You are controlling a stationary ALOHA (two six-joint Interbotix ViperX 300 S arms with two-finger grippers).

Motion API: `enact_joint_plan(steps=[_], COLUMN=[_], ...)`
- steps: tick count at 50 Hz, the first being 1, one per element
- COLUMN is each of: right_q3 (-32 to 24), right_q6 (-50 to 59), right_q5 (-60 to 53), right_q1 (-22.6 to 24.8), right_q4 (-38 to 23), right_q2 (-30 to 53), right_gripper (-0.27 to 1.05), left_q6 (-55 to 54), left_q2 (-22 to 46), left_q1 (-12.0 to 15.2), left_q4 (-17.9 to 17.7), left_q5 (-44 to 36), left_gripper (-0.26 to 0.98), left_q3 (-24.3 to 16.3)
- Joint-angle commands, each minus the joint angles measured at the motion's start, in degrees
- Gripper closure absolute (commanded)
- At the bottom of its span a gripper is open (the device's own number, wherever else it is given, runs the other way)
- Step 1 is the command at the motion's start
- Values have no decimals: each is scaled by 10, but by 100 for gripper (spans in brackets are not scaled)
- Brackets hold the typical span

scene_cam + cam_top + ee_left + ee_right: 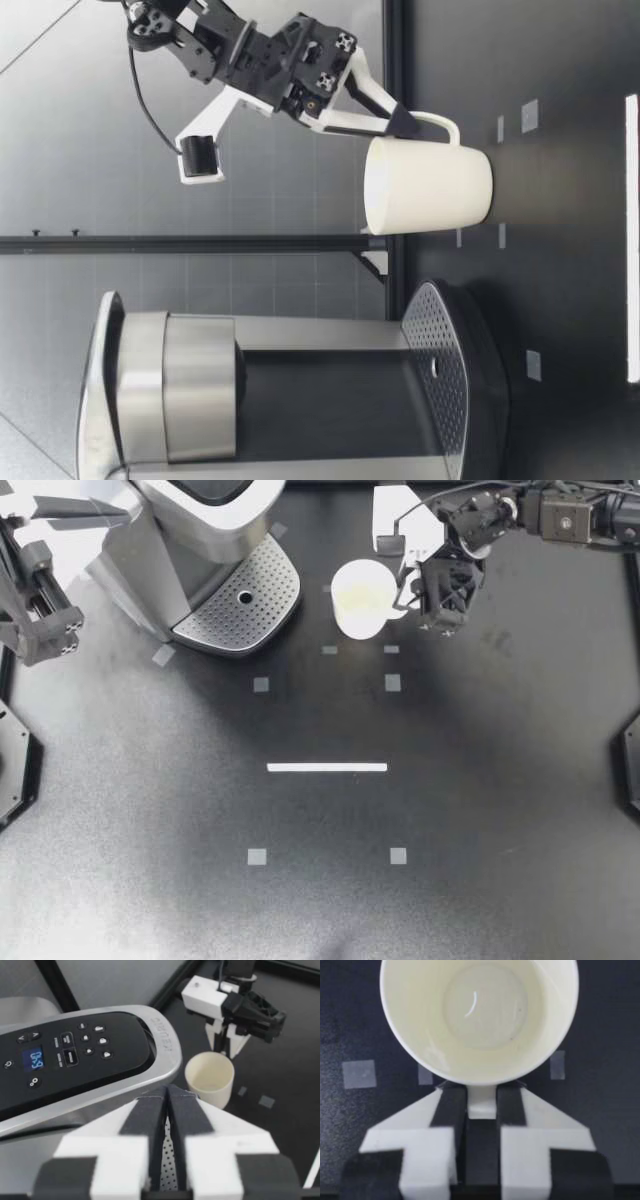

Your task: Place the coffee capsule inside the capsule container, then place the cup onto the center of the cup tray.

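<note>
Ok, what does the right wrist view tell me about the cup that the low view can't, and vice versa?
Right wrist view only: the round white cup is empty inside, and its handle sits clamped between both fingers of my right gripper. Low view only: the cup stands upright beside the silver coffee machine, not on its perforated metal cup tray; whether its base touches the table is unclear. Both: my right gripper holding the cup by the handle.
</note>
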Motion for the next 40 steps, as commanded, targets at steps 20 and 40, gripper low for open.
enact_joint_plan(steps=[20,40], right_q3=[-54,-140], right_q6=[10,14], right_q5=[-27,-18], right_q1=[57,57], right_q4=[75,73], right_q2=[-19,35], right_gripper=[81,81], left_q6=[0,-1], left_q2=[-3,-3], left_q1=[0,0], left_q4=[6,6], left_q5=[-24,-24], left_gripper=[60,60], left_q3=[-6,-4])
